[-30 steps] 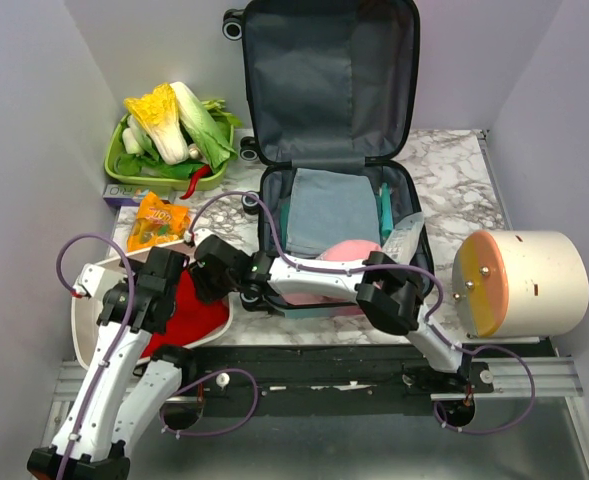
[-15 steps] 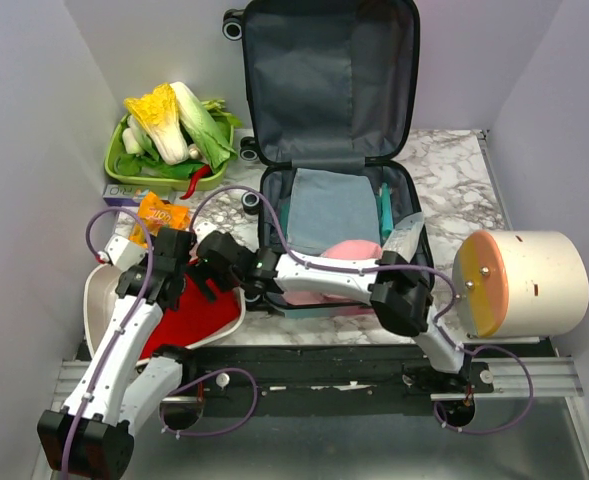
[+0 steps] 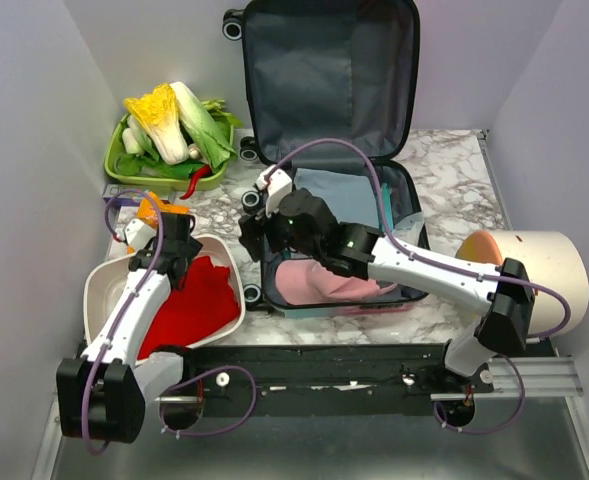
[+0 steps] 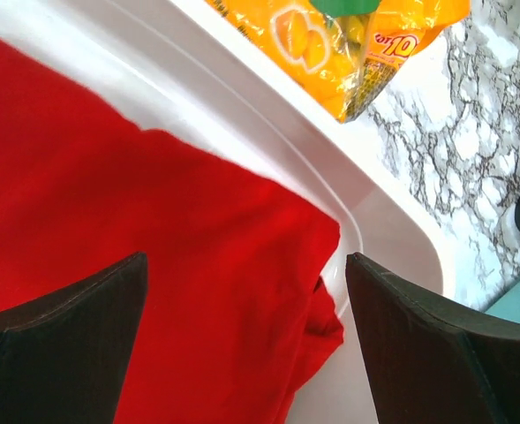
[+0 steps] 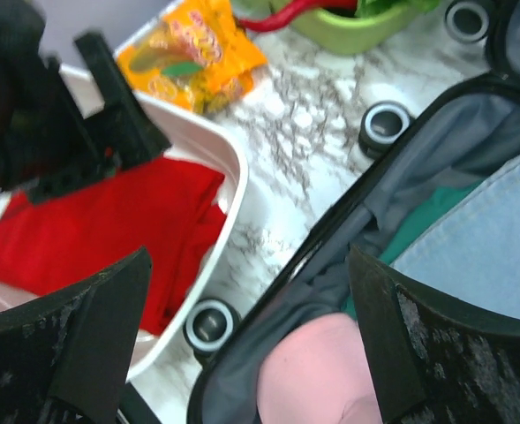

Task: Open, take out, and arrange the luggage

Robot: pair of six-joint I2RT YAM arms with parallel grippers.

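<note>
The luggage [image 3: 404, 235] lies open on the marble table, its lid [image 3: 329, 80] leaning against the back wall. Inside it are a folded blue-grey cloth [image 3: 346, 195], a pink cloth [image 3: 319, 282] and a teal item [image 3: 384, 205]. My right gripper [image 3: 257, 238] hovers open over the luggage's left rim [image 5: 330, 256], with the pink cloth [image 5: 321, 375] below and nothing between its fingers. My left gripper [image 3: 181, 262] stands open above the red cloth [image 4: 154, 265] lying in the white basin [image 4: 268, 115].
An orange snack bag [image 3: 150, 206] lies just beyond the basin [image 3: 99, 290]. A green tray of vegetables [image 3: 164, 150] sits at the back left. A cream cylinder [image 3: 529, 280] lies on its side at the right. Two luggage wheels [image 5: 208, 325] stick out toward the basin.
My right gripper opened and swung from the basin to the luggage's left rim. My left gripper moved toward the far end of the basin. The red cloth stays in the basin.
</note>
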